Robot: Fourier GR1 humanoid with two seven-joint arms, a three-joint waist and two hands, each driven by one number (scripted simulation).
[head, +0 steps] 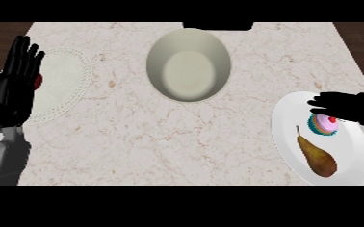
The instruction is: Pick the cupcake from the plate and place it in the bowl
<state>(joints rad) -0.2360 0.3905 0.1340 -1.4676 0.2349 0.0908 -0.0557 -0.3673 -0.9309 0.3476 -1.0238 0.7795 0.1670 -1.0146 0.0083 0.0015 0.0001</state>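
Fingers of right hand [340, 105] stretch flat just above cupcake [326, 124], gripping nothing.

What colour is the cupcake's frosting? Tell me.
Pink frosting, with a red dot on top and a teal wrapper, on the small round cupcake; the head view shows it.

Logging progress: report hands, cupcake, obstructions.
Left hand open, resting at left edge. Right hand above cupcake, not gripping. Cupcake on plate beside pear. Bowl unobstructed.
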